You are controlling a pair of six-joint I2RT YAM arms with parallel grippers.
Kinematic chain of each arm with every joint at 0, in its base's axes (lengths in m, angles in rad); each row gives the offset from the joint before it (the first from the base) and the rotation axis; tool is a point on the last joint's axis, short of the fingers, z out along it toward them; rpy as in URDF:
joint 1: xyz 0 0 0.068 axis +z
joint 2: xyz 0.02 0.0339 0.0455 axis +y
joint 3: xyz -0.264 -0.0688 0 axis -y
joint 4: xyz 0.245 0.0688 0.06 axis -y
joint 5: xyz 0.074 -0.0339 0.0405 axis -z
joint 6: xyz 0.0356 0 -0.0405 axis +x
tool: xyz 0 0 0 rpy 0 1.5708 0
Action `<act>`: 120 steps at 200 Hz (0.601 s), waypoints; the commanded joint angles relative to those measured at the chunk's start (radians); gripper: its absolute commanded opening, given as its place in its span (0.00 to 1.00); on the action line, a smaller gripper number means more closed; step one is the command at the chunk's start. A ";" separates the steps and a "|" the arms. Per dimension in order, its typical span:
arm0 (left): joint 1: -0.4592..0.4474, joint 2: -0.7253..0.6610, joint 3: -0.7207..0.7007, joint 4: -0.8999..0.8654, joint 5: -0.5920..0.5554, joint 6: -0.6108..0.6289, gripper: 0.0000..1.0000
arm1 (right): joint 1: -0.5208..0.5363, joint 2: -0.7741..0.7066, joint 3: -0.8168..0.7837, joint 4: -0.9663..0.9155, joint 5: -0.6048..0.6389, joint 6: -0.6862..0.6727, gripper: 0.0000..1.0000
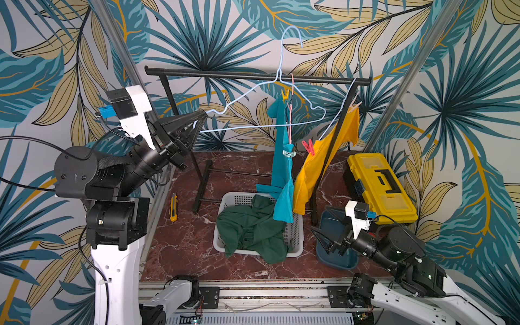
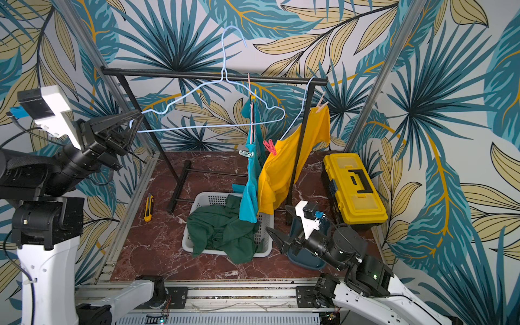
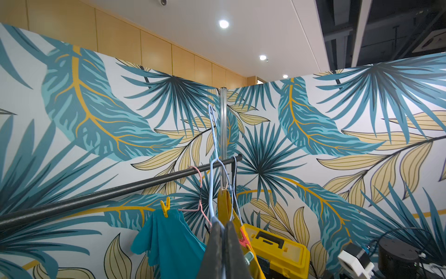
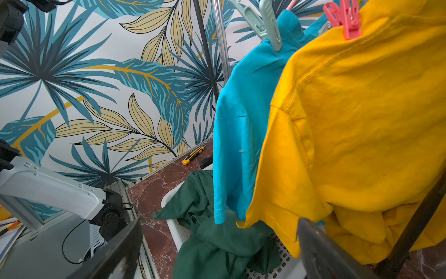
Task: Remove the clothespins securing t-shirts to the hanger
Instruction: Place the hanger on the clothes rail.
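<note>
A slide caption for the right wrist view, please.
Turquoise t-shirt and yellow t-shirt hang clipped; green t-shirt lies in white basket.

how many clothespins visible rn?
4: yellow clothespin atop the turquoise shirt, pale teal clothespin lower on it; pink clothespin and peach clothespin on the yellow shirt. More may be hidden.

Open tabletop (image 1: 185,247) lies at 9 o'clock of the white basket (image 1: 295,242), with only a utility knife (image 1: 173,208) on it. At 3 o'clock the blue bin (image 1: 340,261), rack leg (image 1: 328,168) and toolbox (image 1: 380,188) crowd in. Overhead, the light blue hanger (image 1: 253,125) spans the gap under the rail (image 1: 225,74) at 11 o'clock, and at 1 o'clock the yellow shirt (image 1: 309,174) and turquoise shirt (image 1: 281,168) hang touching.
</note>
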 commanded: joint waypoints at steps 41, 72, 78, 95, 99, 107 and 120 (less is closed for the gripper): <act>0.007 -0.103 -0.003 -0.041 -0.125 0.077 0.00 | 0.001 -0.011 -0.027 0.011 0.031 -0.003 0.99; 0.007 -0.185 -0.013 -0.180 -0.192 0.175 0.00 | 0.001 0.007 -0.016 0.008 0.033 -0.011 0.99; 0.006 -0.198 -0.011 -0.203 -0.210 0.192 0.00 | 0.001 0.013 -0.014 0.008 0.031 -0.012 0.99; 0.006 -0.214 0.004 -0.280 -0.224 0.214 0.00 | 0.001 0.027 -0.009 0.010 0.031 -0.012 0.99; 0.005 -0.216 0.003 -0.292 -0.220 0.216 0.00 | 0.001 0.030 -0.009 0.013 0.031 -0.013 1.00; 0.006 -0.227 -0.010 -0.309 -0.216 0.217 0.00 | 0.001 0.035 -0.011 0.019 0.032 -0.014 0.99; 0.006 -0.244 -0.042 -0.328 -0.223 0.229 0.00 | 0.001 0.047 -0.010 0.027 0.030 -0.015 1.00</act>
